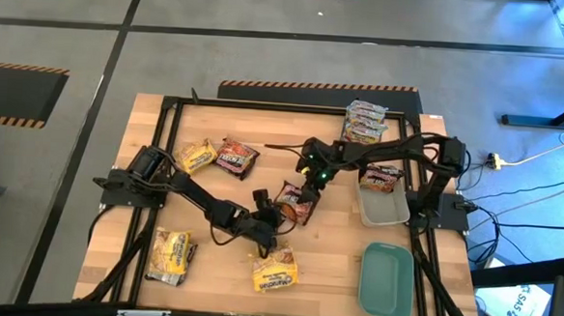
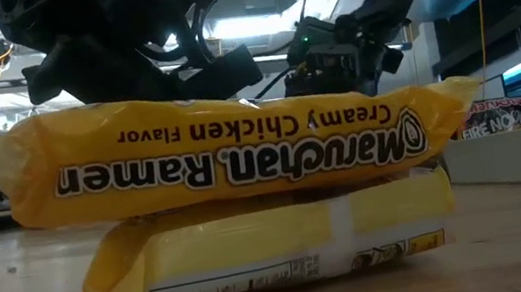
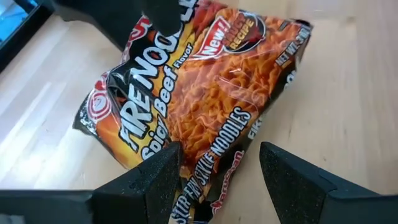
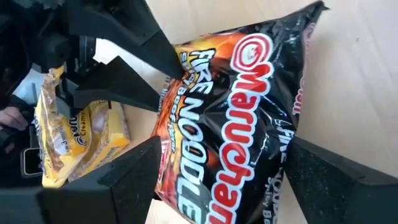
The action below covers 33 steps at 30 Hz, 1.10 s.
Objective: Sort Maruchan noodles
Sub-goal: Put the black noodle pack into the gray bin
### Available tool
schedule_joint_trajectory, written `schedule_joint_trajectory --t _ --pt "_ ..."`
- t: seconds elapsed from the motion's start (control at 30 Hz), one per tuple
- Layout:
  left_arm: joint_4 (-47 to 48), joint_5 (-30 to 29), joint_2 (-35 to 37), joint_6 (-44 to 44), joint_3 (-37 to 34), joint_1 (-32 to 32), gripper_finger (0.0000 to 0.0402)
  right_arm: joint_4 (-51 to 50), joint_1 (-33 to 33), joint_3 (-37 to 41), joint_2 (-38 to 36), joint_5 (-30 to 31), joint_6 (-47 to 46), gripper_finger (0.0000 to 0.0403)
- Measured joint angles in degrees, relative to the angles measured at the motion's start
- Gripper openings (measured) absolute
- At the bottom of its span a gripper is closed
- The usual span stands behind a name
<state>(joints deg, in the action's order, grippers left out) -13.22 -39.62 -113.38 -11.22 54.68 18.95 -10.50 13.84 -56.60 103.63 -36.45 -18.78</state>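
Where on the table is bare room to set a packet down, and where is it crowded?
Bare wood lies between the yellow stack and the teal lid. It is crowded mid-table, where both grippers meet at the dark packet.

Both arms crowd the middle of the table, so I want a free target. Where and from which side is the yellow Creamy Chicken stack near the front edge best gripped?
Grip the top Creamy Chicken packet by its long edge, coming straight down. It lies flat on a second yellow packet, so its overhanging edges are probably easiest for an open pincer to close on.
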Motion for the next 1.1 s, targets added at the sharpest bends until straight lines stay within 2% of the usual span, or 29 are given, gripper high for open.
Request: schedule_joint_trajectory --t 0.17,0.33,0.4,0.47,0.67,0.77,0.83,1.0,1.1 --pt "0.1 -0.2 0.0 1.3 0.0 -0.1 0.0215 -4.4 1.2 -0.6 0.0 2.4 -1.4 0.0308" --pt "0.4 -0.2 0.0 1.3 0.0 -0.4 0.0215 -15.7 1.6 -5.3 0.0 15.9 2.4 0.0308" --pt "0.4 -0.1 0.0 1.3 0.0 -0.7 0.0215 -17.8 1.5 -6.9 0.0 19.5 2.7 0.0308" --pt "0.4 0.1 0.0 1.0 0.0 -0.9 0.0215 -17.7 1.5 -7.3 0.0 19.0 2.8 0.0308" --pt "0.4 0.3 0.0 0.4 0.0 -0.9 0.0215 -9.4 1.5 -4.3 0.4 7.1 2.4 0.0308" --pt "0.5 0.3 0.0 -0.1 0.0 -0.9 0.0215 -4.9 1.5 -1.9 0.4 6.0 0.4 0.0308" --pt "0.5 0.3 0.0 -0.1 0.0 -0.9 0.0215 -4.5 1.5 -0.8 0.4 7.6 -0.2 0.0308" --pt "0.5 0.3 0.0 -0.2 0.0 -0.8 0.0215 -4.9 1.5 -0.3 0.5 17.6 -0.3 0.0308" --pt "0.5 0.3 0.0 -0.2 0.0 -0.8 0.0215 -4.5 1.6 -0.3 0.5 19.1 -0.7 0.0308"
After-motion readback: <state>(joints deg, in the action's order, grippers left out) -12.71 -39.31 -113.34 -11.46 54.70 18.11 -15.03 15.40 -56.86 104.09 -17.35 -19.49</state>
